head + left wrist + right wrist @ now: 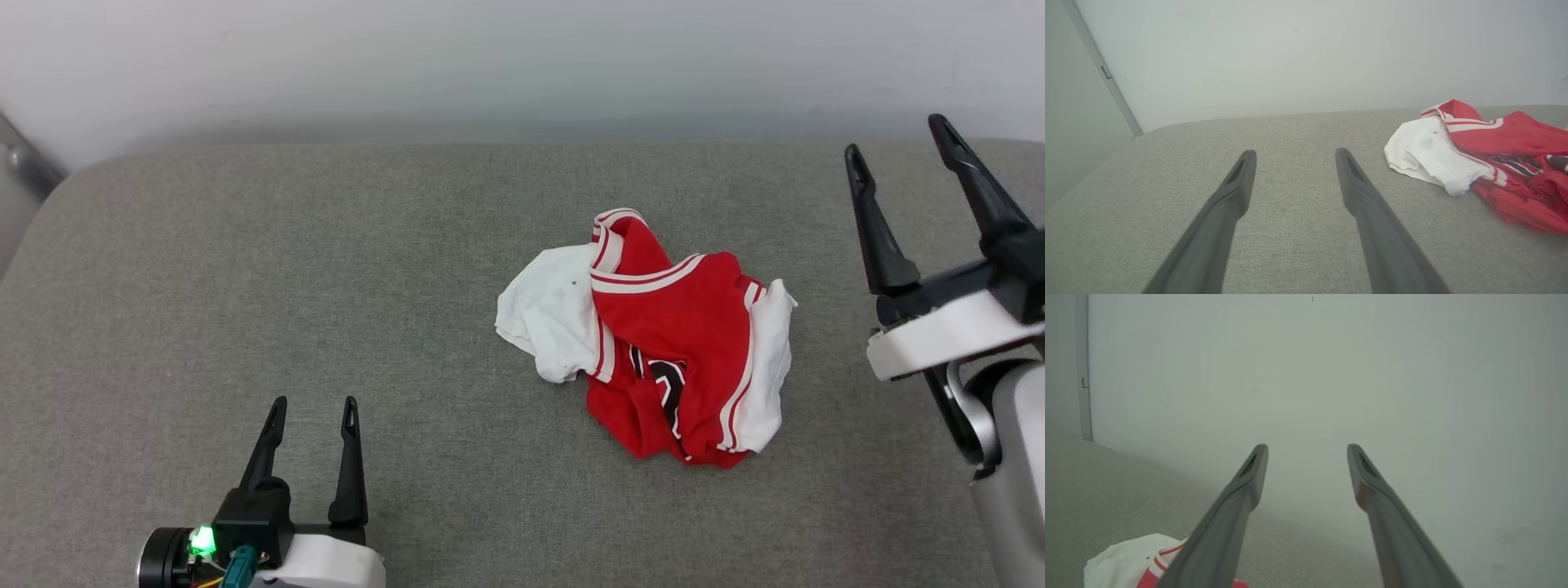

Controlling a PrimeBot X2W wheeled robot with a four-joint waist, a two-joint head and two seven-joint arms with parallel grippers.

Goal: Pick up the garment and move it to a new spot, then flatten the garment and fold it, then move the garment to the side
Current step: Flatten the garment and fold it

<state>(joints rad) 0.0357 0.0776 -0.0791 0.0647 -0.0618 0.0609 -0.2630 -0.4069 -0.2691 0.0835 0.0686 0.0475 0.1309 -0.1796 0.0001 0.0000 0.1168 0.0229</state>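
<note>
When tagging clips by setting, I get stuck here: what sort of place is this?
Likely a plain indoor test room: a broad grey fabric-covered surface, a bare pale wall behind it, and a crumpled red-and-white garment lying on it.

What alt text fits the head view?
A crumpled red garment with white sleeves lies right of centre on a grey fabric surface. The left end effector is open at lower left, the right end effector open at the right edge; neither touches it.

The black-fingered left end effector (315, 402) has white housing (331, 563) and a green light (202, 540).
</note>
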